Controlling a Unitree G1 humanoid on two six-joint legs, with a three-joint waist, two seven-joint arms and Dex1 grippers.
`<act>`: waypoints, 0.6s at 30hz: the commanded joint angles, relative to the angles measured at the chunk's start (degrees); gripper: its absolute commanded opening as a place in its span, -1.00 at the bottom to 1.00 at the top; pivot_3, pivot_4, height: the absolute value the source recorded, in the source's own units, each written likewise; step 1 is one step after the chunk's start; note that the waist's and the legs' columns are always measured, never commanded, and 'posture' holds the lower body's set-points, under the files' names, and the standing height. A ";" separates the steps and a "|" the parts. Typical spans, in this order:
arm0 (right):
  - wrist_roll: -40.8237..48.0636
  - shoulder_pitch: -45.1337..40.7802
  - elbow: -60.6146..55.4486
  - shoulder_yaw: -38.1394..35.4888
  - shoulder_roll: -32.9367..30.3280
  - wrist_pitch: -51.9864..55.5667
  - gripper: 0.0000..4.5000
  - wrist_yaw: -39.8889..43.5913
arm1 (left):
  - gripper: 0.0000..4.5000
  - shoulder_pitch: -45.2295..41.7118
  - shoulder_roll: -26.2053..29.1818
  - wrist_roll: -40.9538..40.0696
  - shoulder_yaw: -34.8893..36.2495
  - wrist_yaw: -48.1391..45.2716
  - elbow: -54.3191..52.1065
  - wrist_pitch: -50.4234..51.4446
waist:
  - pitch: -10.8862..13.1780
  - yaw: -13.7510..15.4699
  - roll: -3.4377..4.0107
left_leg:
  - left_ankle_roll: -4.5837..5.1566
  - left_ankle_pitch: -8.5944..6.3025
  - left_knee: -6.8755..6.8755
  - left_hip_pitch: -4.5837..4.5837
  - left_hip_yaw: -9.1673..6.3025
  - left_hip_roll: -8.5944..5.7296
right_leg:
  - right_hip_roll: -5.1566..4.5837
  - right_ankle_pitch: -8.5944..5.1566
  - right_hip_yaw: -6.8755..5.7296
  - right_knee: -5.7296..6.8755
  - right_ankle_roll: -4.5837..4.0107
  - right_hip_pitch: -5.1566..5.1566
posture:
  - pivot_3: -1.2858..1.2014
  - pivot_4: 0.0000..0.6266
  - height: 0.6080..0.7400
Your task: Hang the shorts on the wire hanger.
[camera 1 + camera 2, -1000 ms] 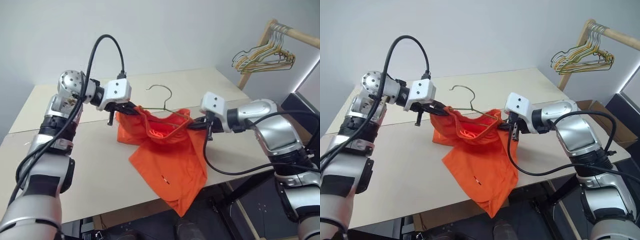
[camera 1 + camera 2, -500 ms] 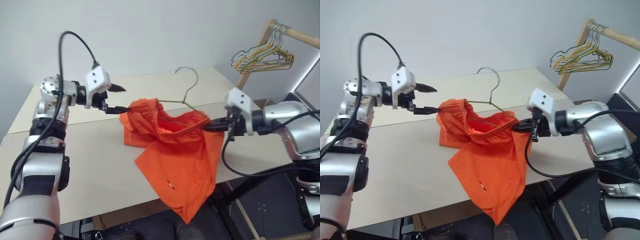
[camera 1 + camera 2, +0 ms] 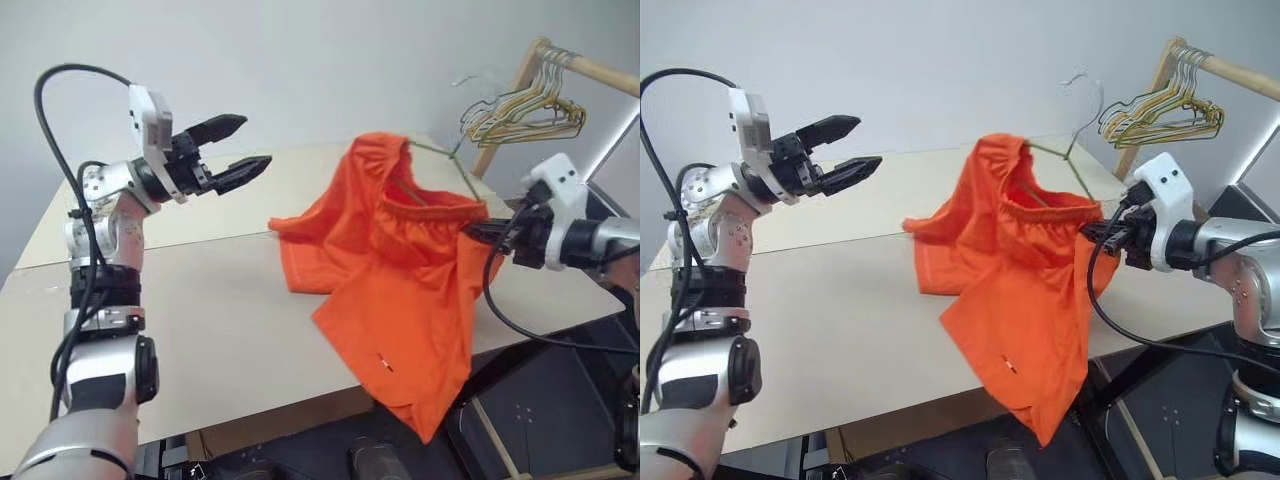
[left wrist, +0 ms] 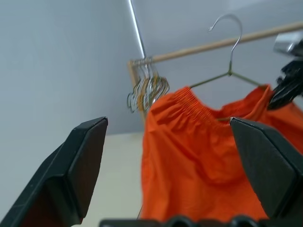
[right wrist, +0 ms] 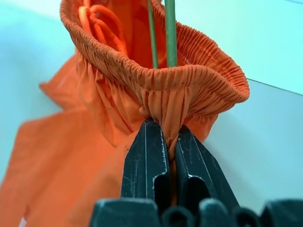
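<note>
From where I sit, the stretch of bench (image 3: 180, 300) between my left tool (image 3: 232, 148) and the shorts (image 3: 400, 260) lies bare, so that tool, with its fingers spread and nothing between them, has room to pass across and down. On the right the way is crowded: my right tool (image 3: 478, 231) is pinched on the waistband, and the shorts hang over the bench's near edge (the wire hanger (image 3: 1072, 125) rises above them). Farther right, a wooden rack (image 3: 570, 65) with a bunch of hangers (image 3: 530, 115) blocks the corner.

One shorts (image 3: 400, 250); one wire hanger (image 3: 1072, 150)
</note>
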 commanded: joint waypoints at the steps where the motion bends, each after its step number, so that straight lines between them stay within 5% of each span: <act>1: -1.46 -1.60 -3.95 -5.76 0.80 6.86 -1.00 -7.68 | 0.99 1.80 -0.36 -1.58 -0.74 2.73 -7.91 2.61 | -0.07 -0.29 0.11 | 0.00 0.00 0.00 0.00 0.00 -0.01 | 0.00 0.00 0.00 0.00 0.00 0.00 | -0.18 -1.00 1.00; 7: -6.16 -6.74 -0.39 -14.03 4.00 18.04 -1.00 -18.96 | 0.99 7.18 -0.17 -0.32 -4.11 3.25 -15.68 1.83 | -0.20 -1.29 0.33 | 0.00 0.00 -0.01 0.07 0.02 -0.04 | 0.02 0.00 0.06 0.00 0.00 0.05 | -0.21 -1.00 1.00; 18: -16.45 -10.36 6.53 -20.82 7.07 17.94 -1.00 -33.65 | 0.99 9.10 -2.21 -1.12 -5.05 8.02 -19.38 3.07 | -0.36 -4.82 0.65 | 0.01 0.00 -0.04 0.10 0.05 -0.10 | 0.03 -0.02 0.14 -0.29 0.03 0.10 | -0.22 -1.00 1.00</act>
